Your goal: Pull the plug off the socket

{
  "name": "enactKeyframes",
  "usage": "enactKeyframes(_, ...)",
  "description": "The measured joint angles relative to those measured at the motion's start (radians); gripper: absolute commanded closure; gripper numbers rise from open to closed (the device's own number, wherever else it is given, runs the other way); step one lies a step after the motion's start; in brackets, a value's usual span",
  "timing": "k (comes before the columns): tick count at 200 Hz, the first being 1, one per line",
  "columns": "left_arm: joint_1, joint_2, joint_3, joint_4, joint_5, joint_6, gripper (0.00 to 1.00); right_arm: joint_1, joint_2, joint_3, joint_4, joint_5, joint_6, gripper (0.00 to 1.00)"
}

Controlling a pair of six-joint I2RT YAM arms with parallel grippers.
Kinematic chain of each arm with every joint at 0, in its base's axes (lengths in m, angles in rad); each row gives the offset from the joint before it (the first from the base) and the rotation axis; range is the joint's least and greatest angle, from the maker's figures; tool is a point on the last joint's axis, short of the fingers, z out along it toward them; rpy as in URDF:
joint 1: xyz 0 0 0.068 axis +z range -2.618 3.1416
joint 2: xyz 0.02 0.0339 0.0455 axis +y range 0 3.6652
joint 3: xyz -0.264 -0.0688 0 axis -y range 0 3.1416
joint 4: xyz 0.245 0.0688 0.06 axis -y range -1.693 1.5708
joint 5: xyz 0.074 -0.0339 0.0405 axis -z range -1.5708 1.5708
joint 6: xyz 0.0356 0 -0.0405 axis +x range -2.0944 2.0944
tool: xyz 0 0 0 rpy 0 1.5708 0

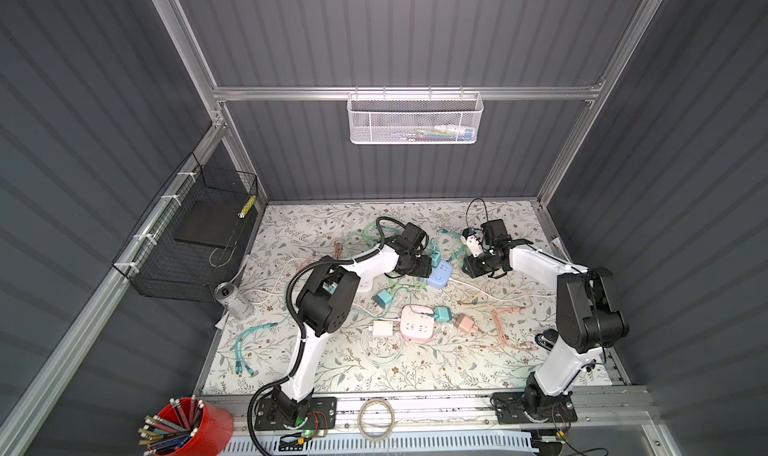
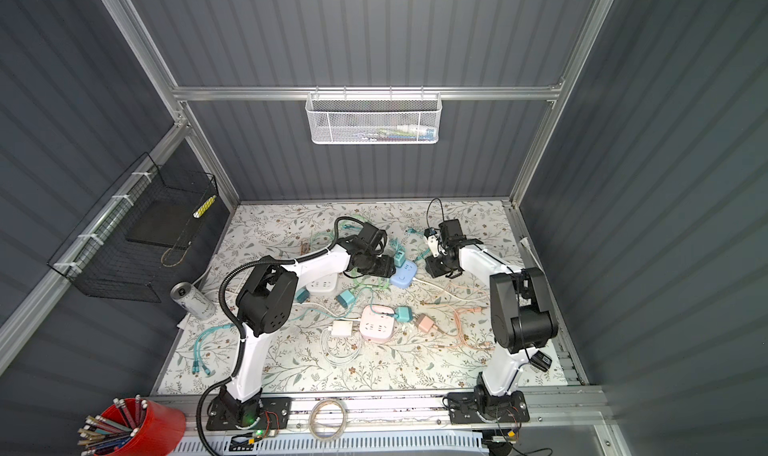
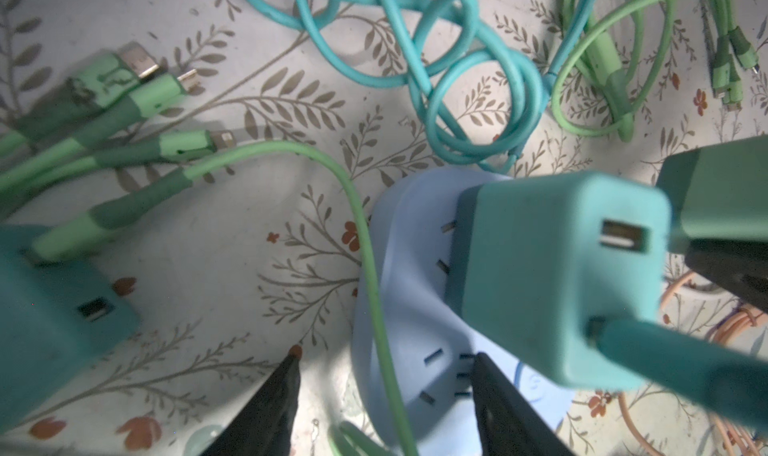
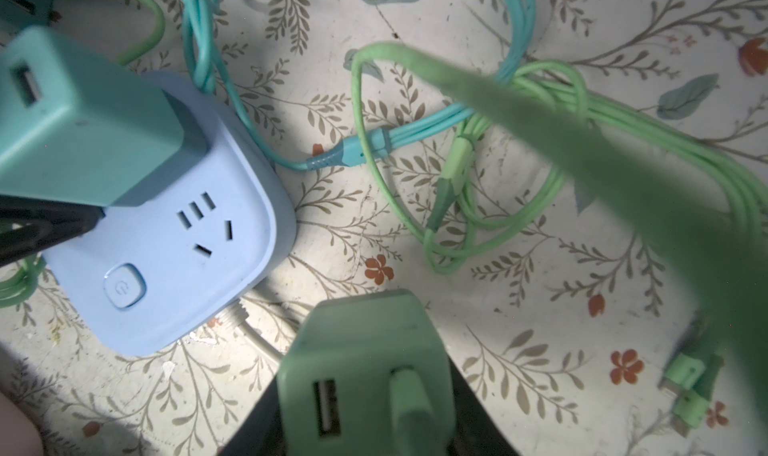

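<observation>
the left arm (image 1: 374,262) stretches forward and inward, wrist bent down; the left gripper (image 3: 386,358) points downward with its fingers (image 3: 274,404) spread apart, gripping nothing. the right arm (image 1: 536,262) folds inward, wrist bent down, and the right gripper (image 4: 365,371) has its fingers clamped on a green plug (image 4: 357,341).

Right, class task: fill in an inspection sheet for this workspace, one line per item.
Surface: floral table cover, crowded.
Job's things: teal charger plugged into blue socket cube; green charger off the socket.
Clutter: pink socket cube, white charger, drinks can.
Grippers: left gripper open over the cube's edge; right gripper shut on the green charger.
Cables: teal cable and green cable loose, tangled.
Surroundings: white mesh basket, black wire basket, red pencil cup.
</observation>
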Motion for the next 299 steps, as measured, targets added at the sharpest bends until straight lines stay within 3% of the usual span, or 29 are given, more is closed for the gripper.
enactKeyframes(76, 0.0, -0.025, -0.031, -0.002, -0.027, 0.0, 0.33, 0.0, 0.045, 0.008, -0.021, 0.013, 0.011, 0.47)
enactKeyframes(161, 0.0, -0.07, -0.08, 0.001, -0.046, -0.003, 0.31, -0.001, 0.038, 0.01, -0.035, 0.07, 0.037, 0.31)
enactKeyframes(246, 0.0, -0.123, -0.086, -0.001, -0.081, -0.003, 0.3, -0.002, -0.084, 0.036, -0.08, 0.166, 0.068, 0.25)
enactKeyframes(299, 0.0, -0.123, -0.091, -0.003, -0.084, -0.003, 0.3, 0.041, -0.176, -0.03, -0.002, 0.117, 0.013, 0.24)
